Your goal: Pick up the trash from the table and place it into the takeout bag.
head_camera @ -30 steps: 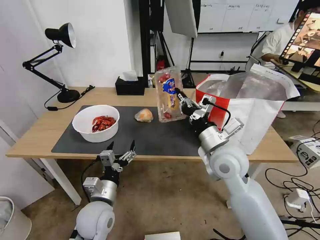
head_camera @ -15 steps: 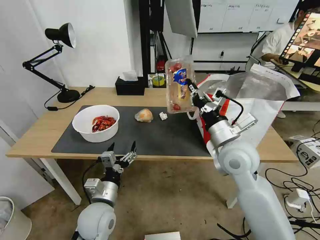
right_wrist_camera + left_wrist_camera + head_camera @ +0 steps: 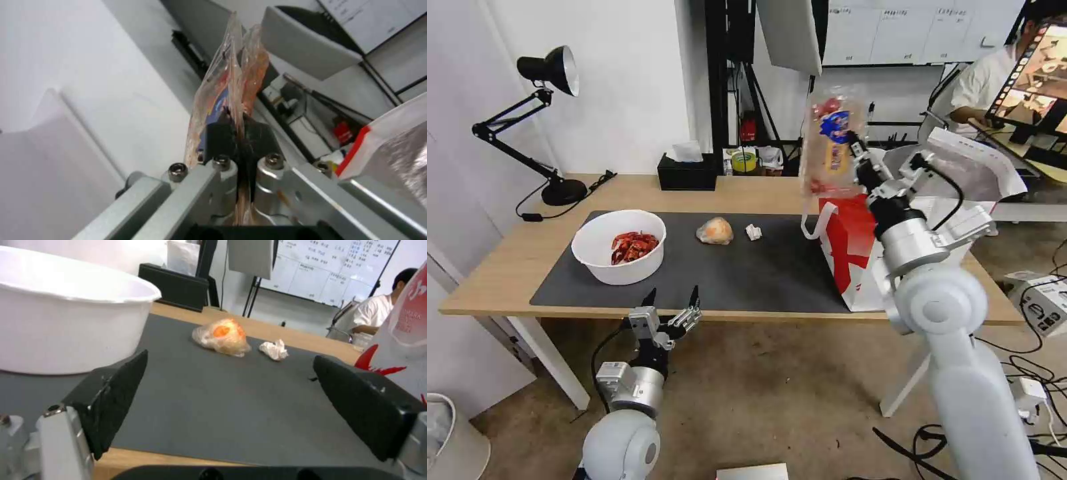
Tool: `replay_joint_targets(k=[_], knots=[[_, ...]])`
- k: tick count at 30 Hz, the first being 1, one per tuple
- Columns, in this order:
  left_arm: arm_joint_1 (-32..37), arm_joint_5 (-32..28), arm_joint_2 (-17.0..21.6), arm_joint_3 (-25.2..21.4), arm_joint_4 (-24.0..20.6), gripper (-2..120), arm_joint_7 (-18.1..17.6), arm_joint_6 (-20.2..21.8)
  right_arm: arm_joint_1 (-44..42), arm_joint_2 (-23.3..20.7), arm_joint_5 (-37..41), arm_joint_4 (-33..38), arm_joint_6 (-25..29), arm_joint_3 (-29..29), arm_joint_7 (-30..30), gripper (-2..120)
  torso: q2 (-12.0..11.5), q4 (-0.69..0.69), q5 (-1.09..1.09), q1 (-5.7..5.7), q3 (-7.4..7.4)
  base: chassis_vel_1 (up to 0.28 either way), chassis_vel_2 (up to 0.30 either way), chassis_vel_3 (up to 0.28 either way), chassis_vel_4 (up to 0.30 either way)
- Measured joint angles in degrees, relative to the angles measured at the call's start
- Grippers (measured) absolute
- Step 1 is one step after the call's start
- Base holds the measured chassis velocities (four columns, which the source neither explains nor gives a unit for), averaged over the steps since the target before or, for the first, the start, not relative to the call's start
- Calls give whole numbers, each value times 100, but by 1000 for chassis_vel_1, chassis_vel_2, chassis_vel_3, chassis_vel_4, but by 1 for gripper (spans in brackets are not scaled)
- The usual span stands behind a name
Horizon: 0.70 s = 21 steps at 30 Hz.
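Note:
My right gripper (image 3: 854, 143) is shut on the clear plastic packet (image 3: 830, 143) with red scraps, holding it upright in the air just left of the takeout bag's (image 3: 887, 240) open mouth. The right wrist view shows the black fingers (image 3: 220, 135) pinching the packet's edge (image 3: 222, 83). On the table's dark mat (image 3: 727, 273) sit the white bowl (image 3: 618, 245) of crayfish shells, the wrapped orange lump (image 3: 715, 231) and a small tissue wad (image 3: 753, 232). My left gripper (image 3: 671, 299) hangs open at the table's front edge, facing the bowl (image 3: 66, 313), lump (image 3: 222, 335) and wad (image 3: 275, 349).
A black desk lamp (image 3: 540, 120) stands at the table's back left and a black tissue box (image 3: 687, 172) at the back middle. Cables and boxes lie on the floor at right. A white bin (image 3: 454, 440) is at lower left.
My right arm has lifted the clear packet up and to the right, from over the mat to beside the bag's mouth. The tissue wad has come into sight. The left arm stayed put.

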Motion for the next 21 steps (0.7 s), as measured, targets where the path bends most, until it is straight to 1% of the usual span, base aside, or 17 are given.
replay_joint_targets(k=[21], knots=[[77, 12, -16, -16, -84, 100, 13, -53, 368, -7, 195, -253, 233, 424, 953, 0, 1, 0, -1, 0, 0, 0, 0, 0, 0]])
